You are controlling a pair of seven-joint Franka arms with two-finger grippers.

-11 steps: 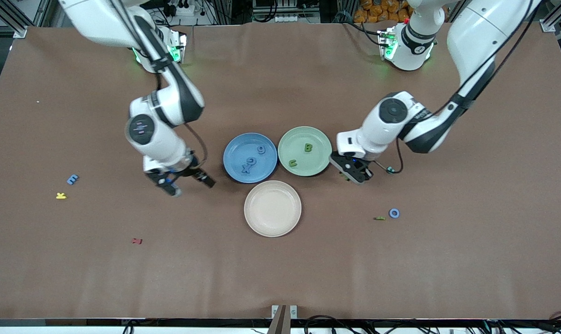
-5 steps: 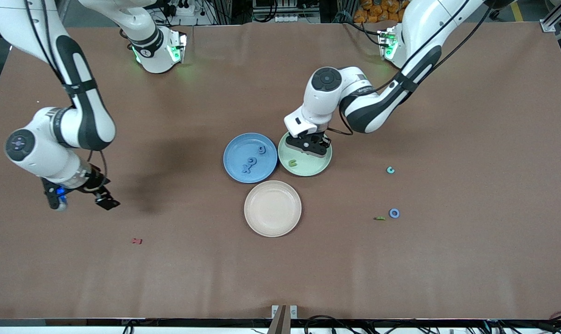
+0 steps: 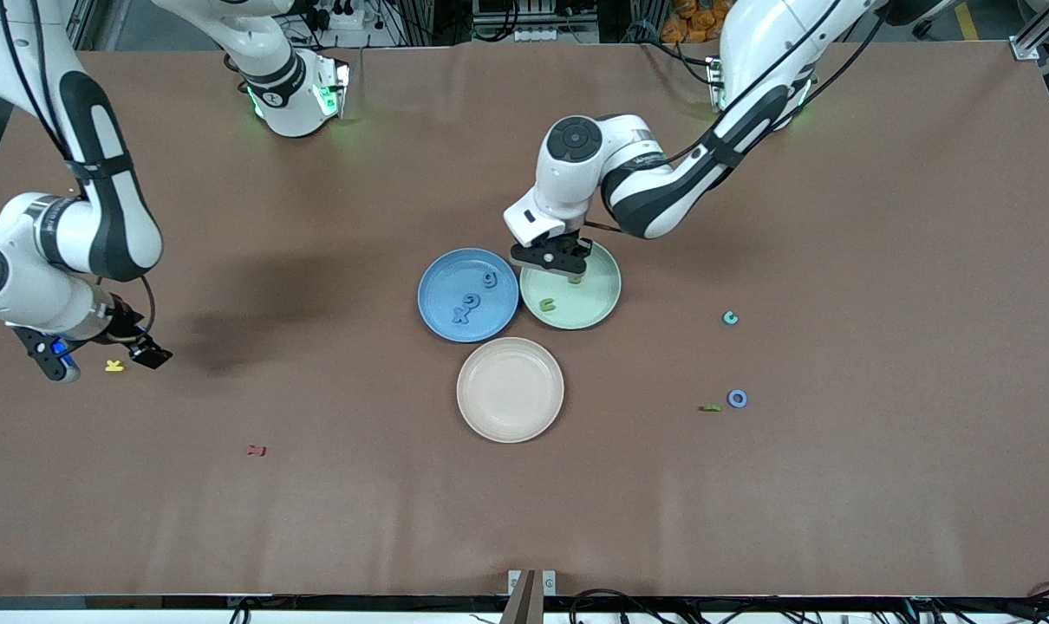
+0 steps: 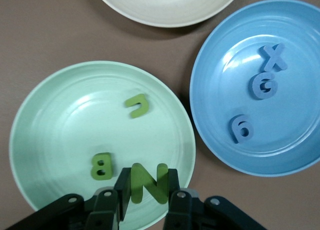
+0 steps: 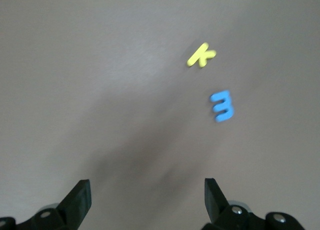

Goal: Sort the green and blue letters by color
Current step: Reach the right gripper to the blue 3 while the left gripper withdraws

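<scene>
Your left end effector (image 4: 145, 202) pinches a light, soft green foam letter N (image 4: 148, 183) edgewise over the green plate (image 4: 45, 110); right end effector (image 5: 147, 195) hangs open above the desk

Bright, even overhead light. A soft, broad shadow falls on the brown table cloth (image 3: 256, 303) at the front view's middle left. The right wrist view is mostly sharp; the glossy pale green plate (image 4: 50, 115) shows mild glare.

You've got a matt brown table covering (image 3: 837, 485), cloth-like and faintly creased. At its centre, glossy smooth plastic-looking plates: green plate (image 4: 55, 120), blue plate (image 4: 300, 50), cream plate (image 3: 510, 390). The green letter N (image 4: 148, 182) looks matt, foam-like; arm shells glossy white.
</scene>
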